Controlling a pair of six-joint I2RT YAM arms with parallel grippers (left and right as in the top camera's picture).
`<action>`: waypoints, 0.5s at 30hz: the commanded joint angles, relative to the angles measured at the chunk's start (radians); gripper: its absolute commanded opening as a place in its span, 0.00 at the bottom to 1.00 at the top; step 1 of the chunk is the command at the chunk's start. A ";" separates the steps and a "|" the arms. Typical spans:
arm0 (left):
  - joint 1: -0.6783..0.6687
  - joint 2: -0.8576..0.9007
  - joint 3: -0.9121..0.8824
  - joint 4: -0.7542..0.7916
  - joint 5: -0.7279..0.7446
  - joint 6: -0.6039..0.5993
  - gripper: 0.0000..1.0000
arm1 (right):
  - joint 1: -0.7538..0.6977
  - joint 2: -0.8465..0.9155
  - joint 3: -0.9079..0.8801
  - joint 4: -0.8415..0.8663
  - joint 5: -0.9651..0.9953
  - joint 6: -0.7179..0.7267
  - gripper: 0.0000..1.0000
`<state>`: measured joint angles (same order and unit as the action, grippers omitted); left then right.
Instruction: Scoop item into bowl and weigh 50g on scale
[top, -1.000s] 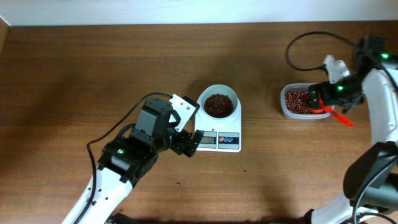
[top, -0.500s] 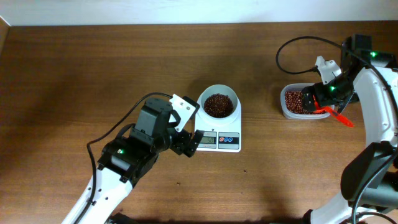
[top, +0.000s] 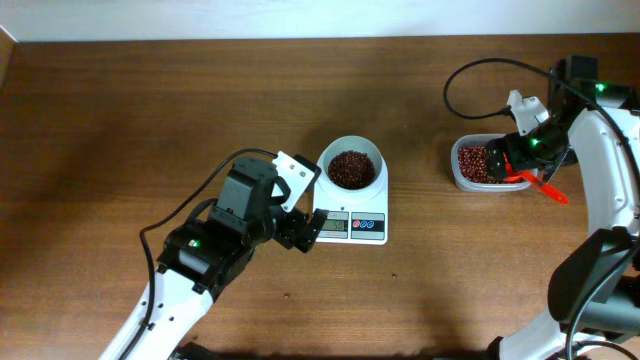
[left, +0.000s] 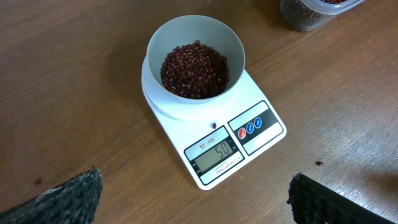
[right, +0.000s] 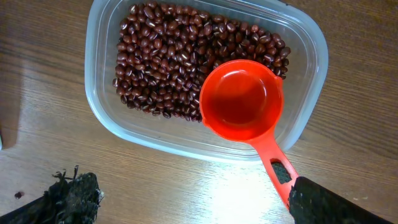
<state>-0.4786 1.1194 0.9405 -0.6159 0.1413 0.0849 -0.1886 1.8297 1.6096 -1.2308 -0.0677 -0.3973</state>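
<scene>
The white bowl (top: 352, 146) stands on the white scale (top: 350, 226) and holds dark red-brown beans (top: 350, 169). In the left wrist view the bowl (left: 155, 43) with beans (left: 194, 68) sits on the scale (left: 242, 146), whose display reads 50. My left gripper (top: 300, 232) is open and empty just left of the scale's front (left: 196, 202). My right gripper (top: 512, 162) hovers over the clear tub, open (right: 193, 202). An empty red scoop (right: 242, 102) lies in the tub, its handle (top: 548, 188) over the rim beside my right finger.
The clear plastic tub (top: 462, 180) at the right holds more beans (right: 161, 62); its rim (right: 93, 62) fills the right wrist view, and its corner shows in the left wrist view (left: 311, 12). A black cable loops behind the right arm.
My right arm has shifted a little left and back over the tub since a second ago, then stayed still. The left arm, bowl and scale have not moved.
</scene>
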 joint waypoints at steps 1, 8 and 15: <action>-0.005 -0.001 -0.005 0.002 -0.004 -0.009 0.99 | 0.002 -0.024 0.021 -0.003 0.010 -0.007 0.99; -0.006 -0.002 -0.005 -0.004 -0.004 -0.010 0.99 | 0.002 -0.024 0.021 -0.003 0.010 -0.007 0.99; -0.059 0.051 -0.005 0.005 -0.007 -0.009 0.99 | 0.002 -0.024 0.021 -0.003 0.010 -0.007 0.99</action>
<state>-0.5087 1.1278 0.9401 -0.6155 0.1410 0.0849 -0.1886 1.8297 1.6096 -1.2308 -0.0677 -0.3977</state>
